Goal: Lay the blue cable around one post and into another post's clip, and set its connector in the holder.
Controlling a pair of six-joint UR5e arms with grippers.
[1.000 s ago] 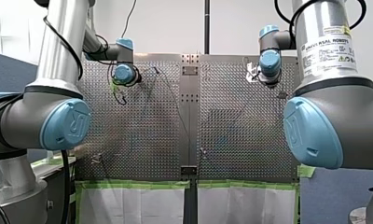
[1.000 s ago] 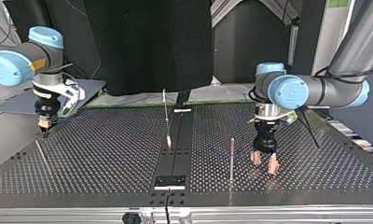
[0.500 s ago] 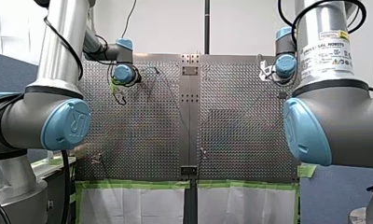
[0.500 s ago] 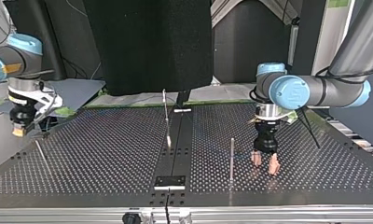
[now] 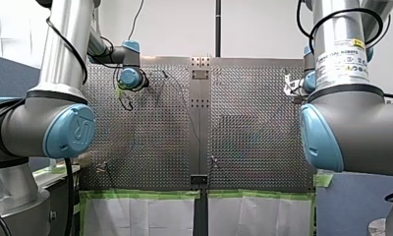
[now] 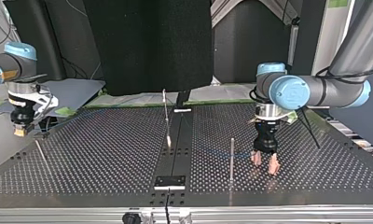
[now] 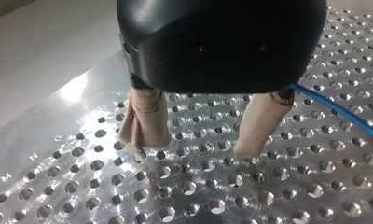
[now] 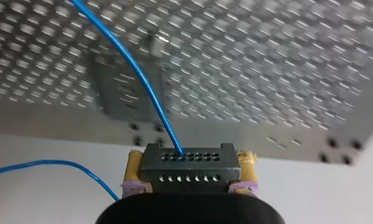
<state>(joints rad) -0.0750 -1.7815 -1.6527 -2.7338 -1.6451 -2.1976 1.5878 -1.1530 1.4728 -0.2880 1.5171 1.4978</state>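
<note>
**Connector gripped, routing not done; left claw sits beside the cable, not on it**

My right gripper [image 8: 190, 156] is closed to the width of the black connector [image 8: 189, 167], with its yellow pads [image 8: 134, 169] on the two short ends. In the top view it hangs raised at 9 o'clock, by the edge of the perforated table [image 6: 105, 154]. The blue cable [image 8: 140, 77] leaves the connector's hole row and runs out over the plate. A second run of it curves off beside the claw.

My left gripper [image 7: 198, 151] is spread wide with nothing in it, and its beige pads [image 7: 145, 121] are at or just off the plate. The cable passes beside one finger, outside the gap. In the top view this claw is at 4 o'clock, just beside the upright post [image 6: 231, 158]. A faint blue line lies on the plate between that post and the slanted post [image 6: 166, 116] at centre. Can't tell whether it wraps either one.

What I take for the holder [image 6: 170, 182] is at 6 o'clock, and the connector is well apart from it.

Risks, my read:
- If the left claw closes where it is, it grabs air, because the cable is outside the fingers.
- With the pad tips this low, any sideways move could scrape them or catch one in a hole.
- If the right arm hauls the connector across with that slack, the loop could snag the slanted post or go tight on the upright one.
- A tight cable pulls on a connector held only by its ends, so it could twist in the pads.
- A twisted connector won't seat in the holder.
</note>
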